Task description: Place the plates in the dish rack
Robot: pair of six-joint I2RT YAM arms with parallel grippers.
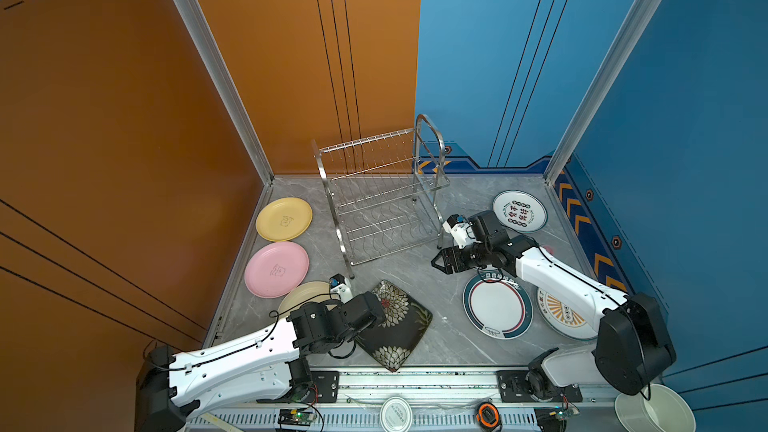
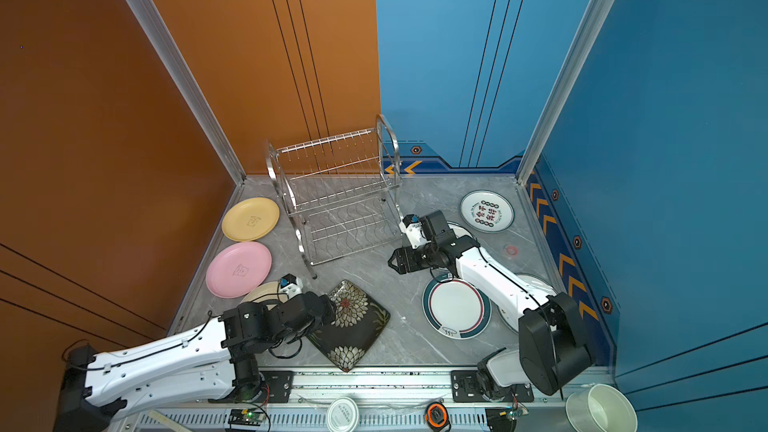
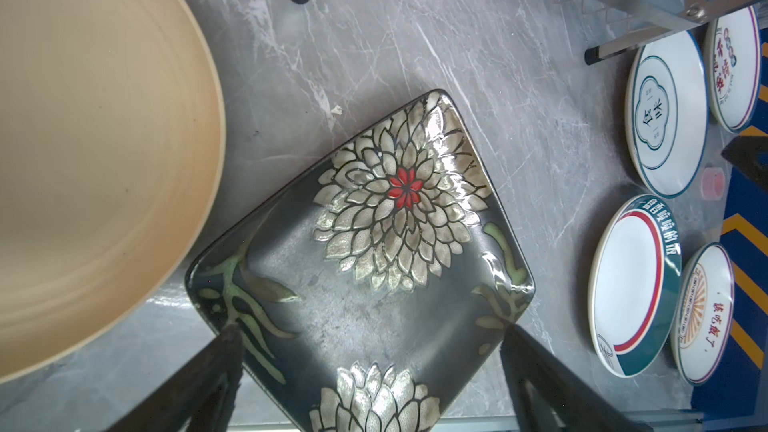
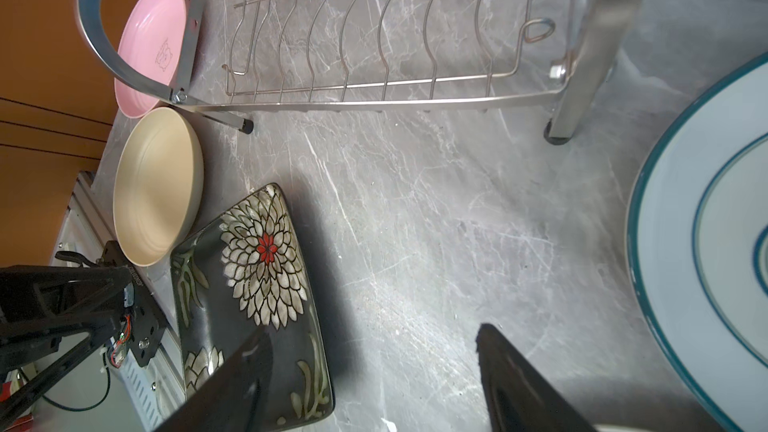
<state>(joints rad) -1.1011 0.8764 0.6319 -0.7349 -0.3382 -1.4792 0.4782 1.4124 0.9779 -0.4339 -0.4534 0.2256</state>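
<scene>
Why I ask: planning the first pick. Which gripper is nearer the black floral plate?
Left. The left gripper is over the black floral plate, jaws open astride it; the right gripper sits apart, over bare table by the dish rack.

High stereo pair; wrists near floral plate [image 3: 374, 268]

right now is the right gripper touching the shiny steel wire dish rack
Apart. The right wrist view shows bare grey marble table between the open right gripper and the shiny steel wire dish rack.
</scene>
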